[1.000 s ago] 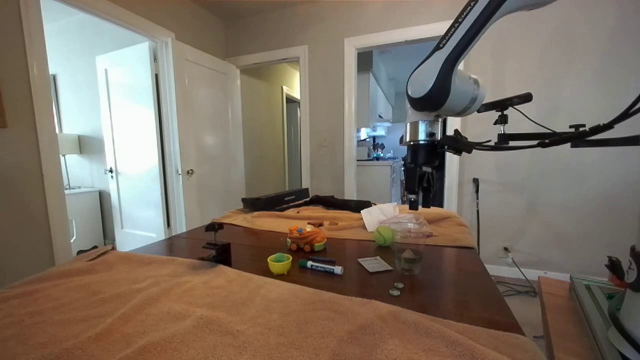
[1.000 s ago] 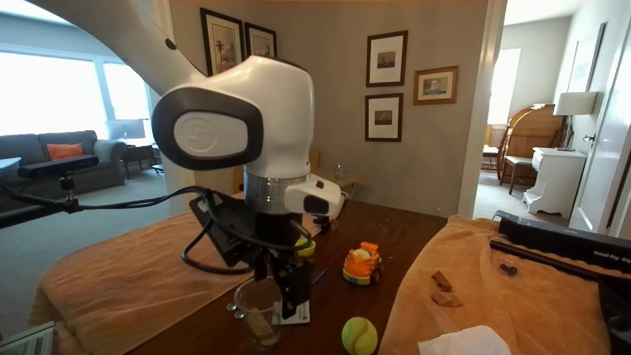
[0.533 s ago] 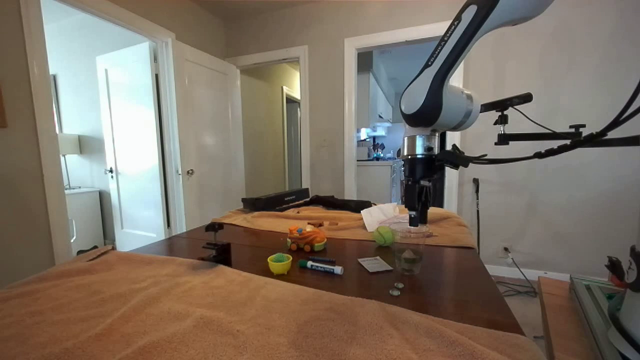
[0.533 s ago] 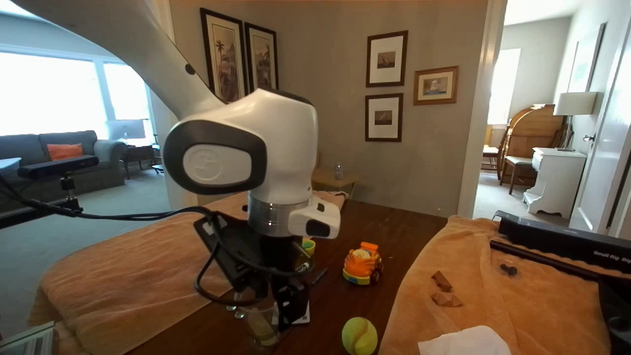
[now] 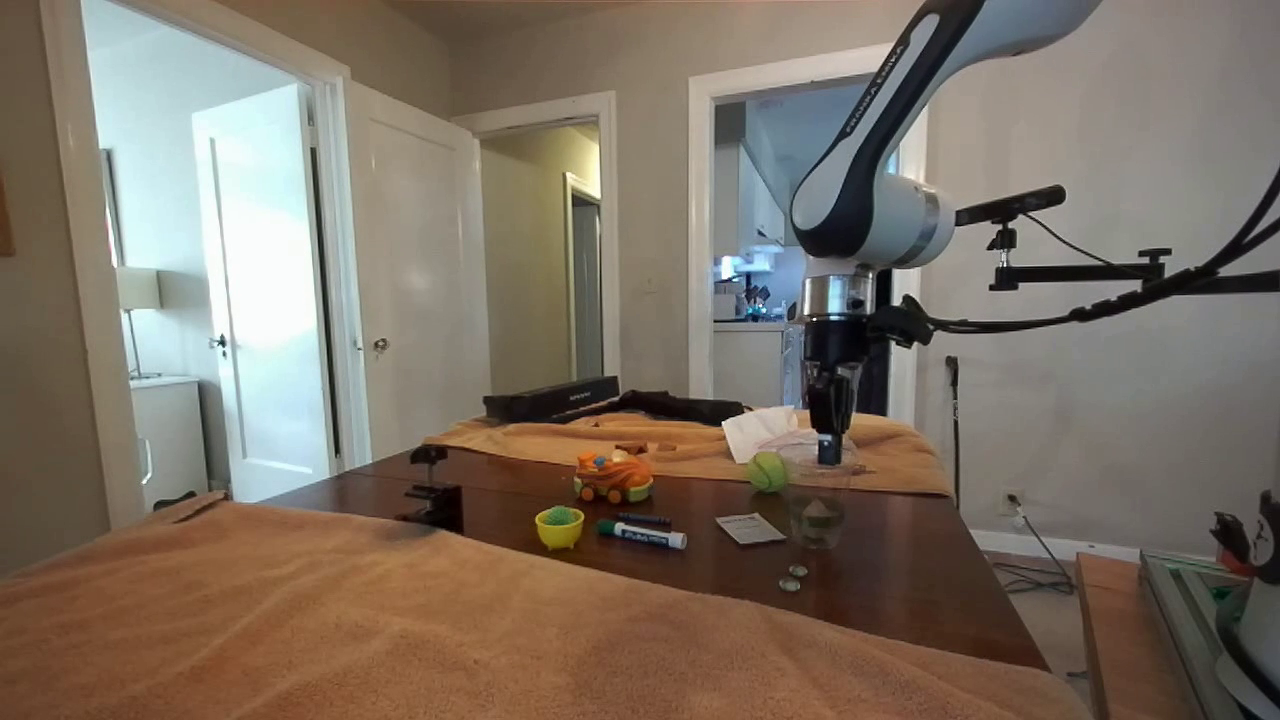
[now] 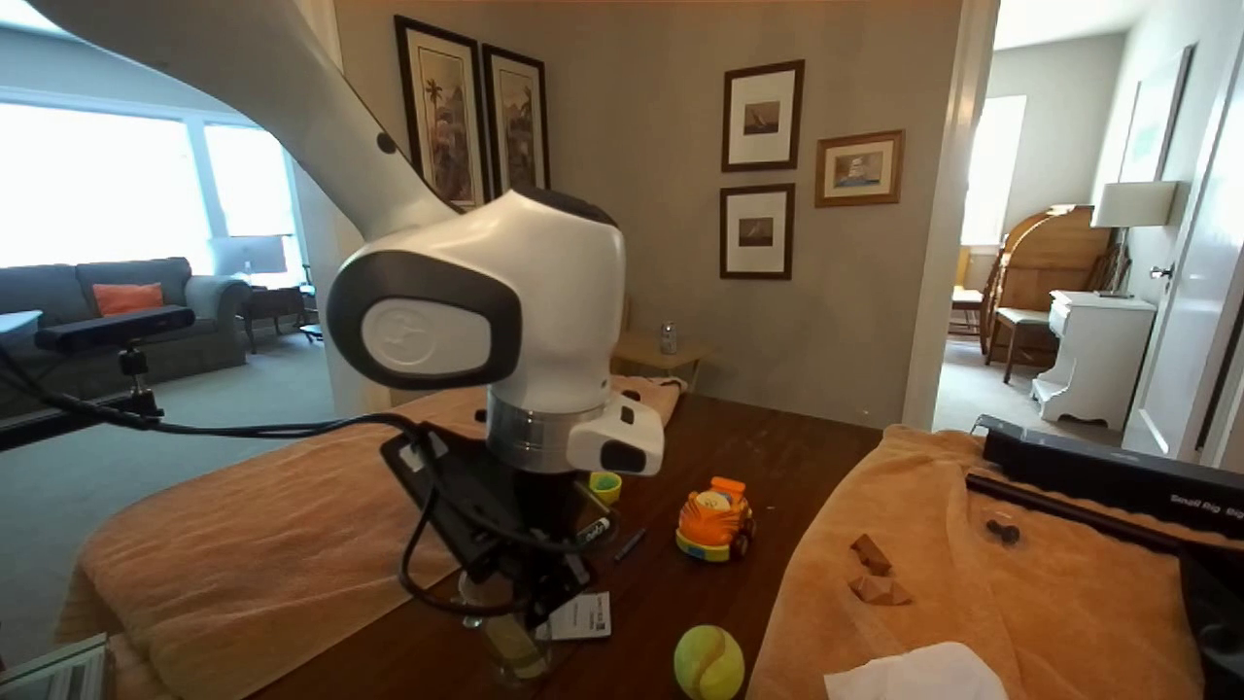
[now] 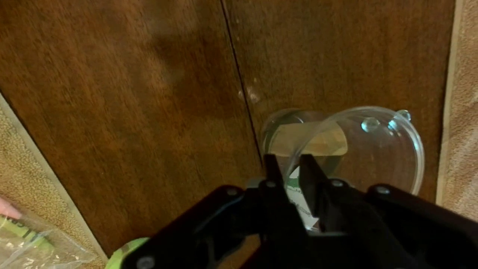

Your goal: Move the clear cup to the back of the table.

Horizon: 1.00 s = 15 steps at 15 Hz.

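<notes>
The clear cup stands upright on the dark brown table. A tan piece shows through its lower part in both exterior views. From above, in the wrist view, its round rim faces up. My gripper straddles the near wall of the cup, one finger outside and the other inside. A narrow gap separates the fingers, and the rim runs through it. In an exterior view the fingertips are down at the cup's top. The arm hides part of the cup in an exterior view.
Close to the cup lie a tennis ball, a white card and two glass beads. An orange toy car, a yellow cup and a marker stand farther off. Orange towels cover both table ends.
My gripper has come down from above to the cup's rim. Its fingers have drawn much closer together, with the rim between them. The cup has stayed in place.
</notes>
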Available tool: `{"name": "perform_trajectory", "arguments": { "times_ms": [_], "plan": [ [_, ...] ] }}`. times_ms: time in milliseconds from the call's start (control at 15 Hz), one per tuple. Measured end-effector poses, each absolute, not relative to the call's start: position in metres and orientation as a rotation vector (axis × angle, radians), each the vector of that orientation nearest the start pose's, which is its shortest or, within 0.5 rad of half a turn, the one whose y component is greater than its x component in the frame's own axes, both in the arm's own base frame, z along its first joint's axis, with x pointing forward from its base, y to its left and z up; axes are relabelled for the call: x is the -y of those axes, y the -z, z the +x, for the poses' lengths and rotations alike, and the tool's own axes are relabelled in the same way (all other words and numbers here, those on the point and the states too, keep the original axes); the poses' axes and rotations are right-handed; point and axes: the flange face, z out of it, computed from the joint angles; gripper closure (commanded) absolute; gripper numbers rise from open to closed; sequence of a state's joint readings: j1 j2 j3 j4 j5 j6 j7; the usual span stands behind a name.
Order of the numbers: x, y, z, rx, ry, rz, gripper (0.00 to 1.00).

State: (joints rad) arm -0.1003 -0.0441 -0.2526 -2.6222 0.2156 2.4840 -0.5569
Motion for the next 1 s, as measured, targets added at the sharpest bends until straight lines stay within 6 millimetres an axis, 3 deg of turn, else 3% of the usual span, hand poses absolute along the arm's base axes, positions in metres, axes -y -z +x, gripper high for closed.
{"name": "perform_trajectory", "arguments": {
  "times_ms": [667,800,1000],
  "plan": [
    [0.138,-0.26,0.397,0.081,-0.041,-2.959,0.97],
    [0.128,-0.268,0.397,0.075,-0.101,-2.906,0.98],
    [0.117,-0.301,0.403,0.031,-0.171,-2.812,0.98]
  ]
}}
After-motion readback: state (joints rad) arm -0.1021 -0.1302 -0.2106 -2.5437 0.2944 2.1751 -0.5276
